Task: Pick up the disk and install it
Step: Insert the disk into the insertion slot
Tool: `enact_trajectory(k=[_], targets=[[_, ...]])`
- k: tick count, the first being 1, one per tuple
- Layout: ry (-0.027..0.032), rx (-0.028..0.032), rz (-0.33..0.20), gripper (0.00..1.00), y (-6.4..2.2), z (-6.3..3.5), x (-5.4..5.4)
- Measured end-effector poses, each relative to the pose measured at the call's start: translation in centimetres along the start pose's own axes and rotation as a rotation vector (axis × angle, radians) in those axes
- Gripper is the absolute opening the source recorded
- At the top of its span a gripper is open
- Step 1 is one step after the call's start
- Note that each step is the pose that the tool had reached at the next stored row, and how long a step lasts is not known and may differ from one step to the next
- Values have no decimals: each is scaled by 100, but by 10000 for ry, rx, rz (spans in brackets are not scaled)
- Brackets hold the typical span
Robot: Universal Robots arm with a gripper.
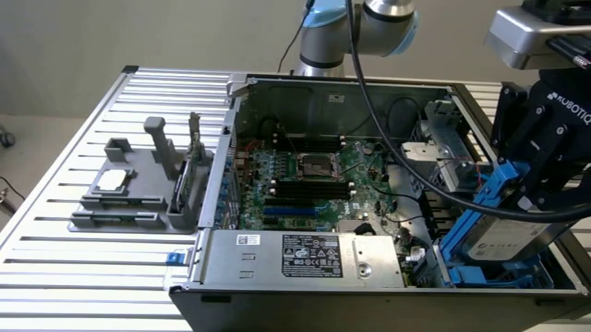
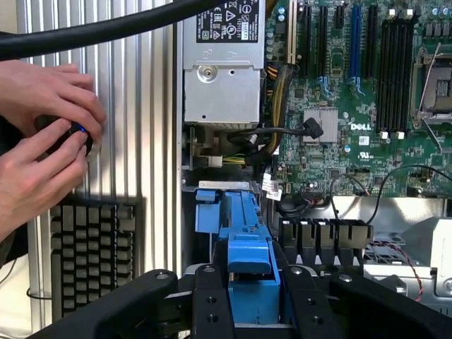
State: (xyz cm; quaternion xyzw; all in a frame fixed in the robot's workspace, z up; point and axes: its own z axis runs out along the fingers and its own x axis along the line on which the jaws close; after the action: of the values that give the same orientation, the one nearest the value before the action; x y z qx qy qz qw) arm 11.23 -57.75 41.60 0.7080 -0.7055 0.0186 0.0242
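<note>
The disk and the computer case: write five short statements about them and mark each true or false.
1. The gripper is shut on the disk, clamping its blue carrier. True.
2. The disk lies flat outside the case. False: it is held tilted over the case's end at the exterior view's right.
3. The case is closed. False: it is open and the motherboard shows.
4. The power supply box sits inside the case. True.
5. A person's hands hold a small dark object near a keyboard. True.
</note>
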Motion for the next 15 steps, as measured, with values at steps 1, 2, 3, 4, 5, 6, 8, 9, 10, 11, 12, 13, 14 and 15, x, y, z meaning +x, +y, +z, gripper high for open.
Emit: enact_trajectory(k=[1,2,3,4,5,6,8,9,10,11,12,13,14,15], targets=[[1,0,0,33,0,9,-1],[1,0,0,33,0,20,-3],[1,0,0,33,0,30,-4],[2,0,0,33,0,40,-5],[2,-1,0,33,-1,49,-6],[3,-1,0,33,-1,58,-7],[2,-1,0,33,-1,75,-7],[2,-1,0,33,-1,83,-8],[1,-1,0,33,-1,92,-9],[1,-1,0,33,-1,99,-9],[2,-1,0,33,-1,105,-10],[2,-1,0,33,-1,111,-10],[1,-1,0,33,-1,117,-10],[1,0,0,34,-1,122,-11]])
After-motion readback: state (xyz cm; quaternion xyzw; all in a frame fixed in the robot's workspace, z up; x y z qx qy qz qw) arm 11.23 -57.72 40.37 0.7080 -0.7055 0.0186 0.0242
